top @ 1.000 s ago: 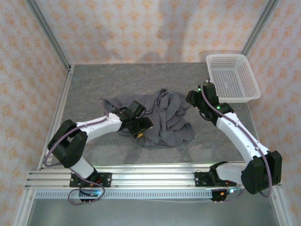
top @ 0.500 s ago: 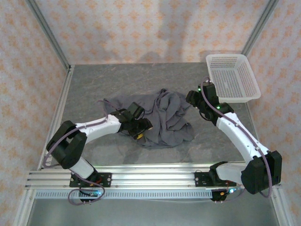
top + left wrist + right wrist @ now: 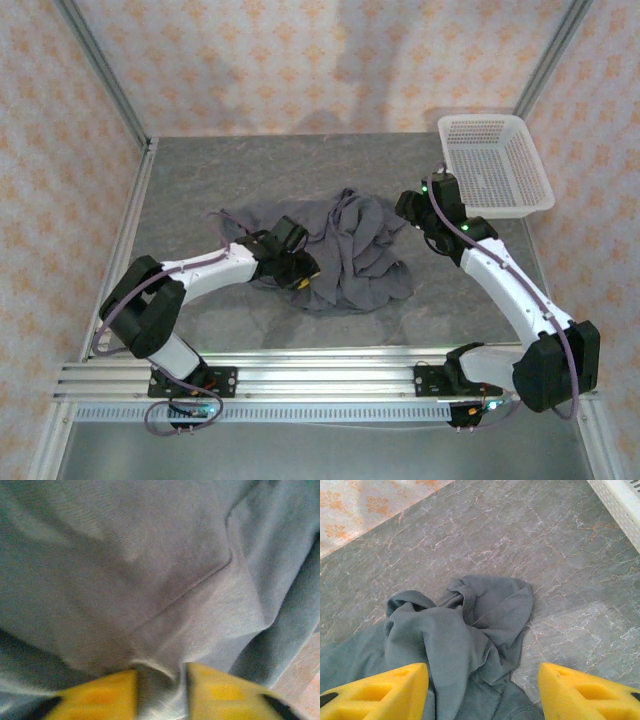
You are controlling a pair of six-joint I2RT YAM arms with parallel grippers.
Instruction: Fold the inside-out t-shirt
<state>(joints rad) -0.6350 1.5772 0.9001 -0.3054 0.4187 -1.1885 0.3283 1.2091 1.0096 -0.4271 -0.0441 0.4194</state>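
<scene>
The inside-out t-shirt (image 3: 345, 250) lies in a crumpled heap in the middle of the grey worktop (image 3: 250, 170). The left fingers (image 3: 102, 695) are closing on a fold of the shirt on its near left side. The right fingers (image 3: 385, 687) are spread wide with nothing between them, above the shirt's right edge. A white basket (image 3: 495, 211) sits at the far right corner, apart from the shirt.

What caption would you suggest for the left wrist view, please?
Left gripper closing on a fold of the dark grey t-shirt between its yellow fingers.
</scene>
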